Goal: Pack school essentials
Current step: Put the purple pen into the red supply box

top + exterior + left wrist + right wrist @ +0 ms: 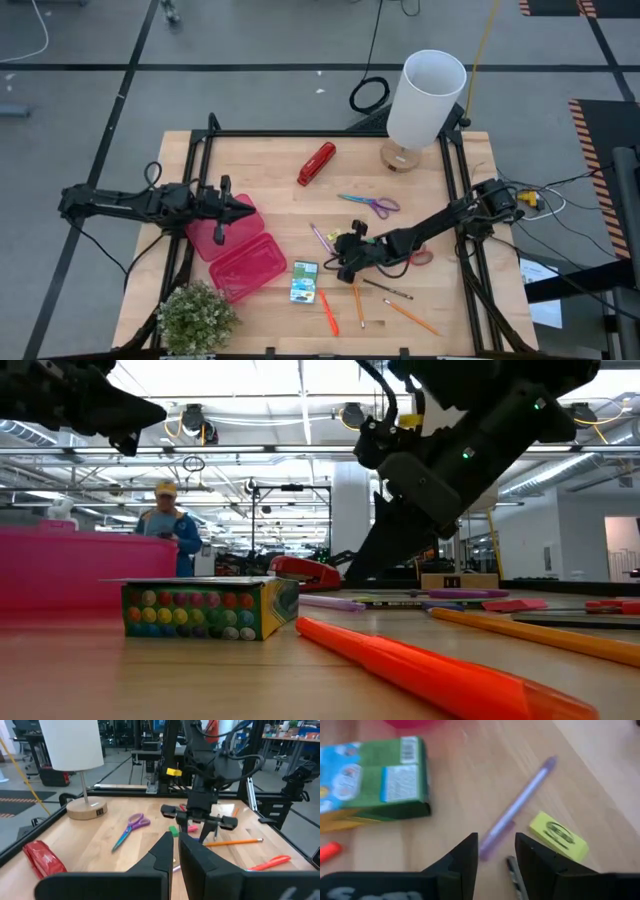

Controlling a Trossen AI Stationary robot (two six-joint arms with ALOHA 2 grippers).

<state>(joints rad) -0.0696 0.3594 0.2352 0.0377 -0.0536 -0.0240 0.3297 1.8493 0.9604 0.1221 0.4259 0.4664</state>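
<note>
My right gripper [345, 256] hovers low over the table's middle, open. In its wrist view its fingers stand on either side of the near end of a purple pen [520, 805]; whether they touch it I cannot tell. A yellow eraser [559, 836] and a dark pencil [516, 872] lie beside it. The green-yellow crayon box [304, 282] lies flat just nearer. Purple-teal scissors [370, 204], orange pens [328, 312] and a thin pencil [388, 290] lie on the wood. My left gripper [244, 212] is shut and holds nothing, above the pink case [248, 266].
A red stapler [316, 163] lies toward the far side, and a white-shaded lamp [420, 100] stands at the far right corner. A small potted plant [197, 318] sits at the near left corner. Red-handled scissors [421, 257] lie partly under my right arm. A person [170, 530] stands beyond the table.
</note>
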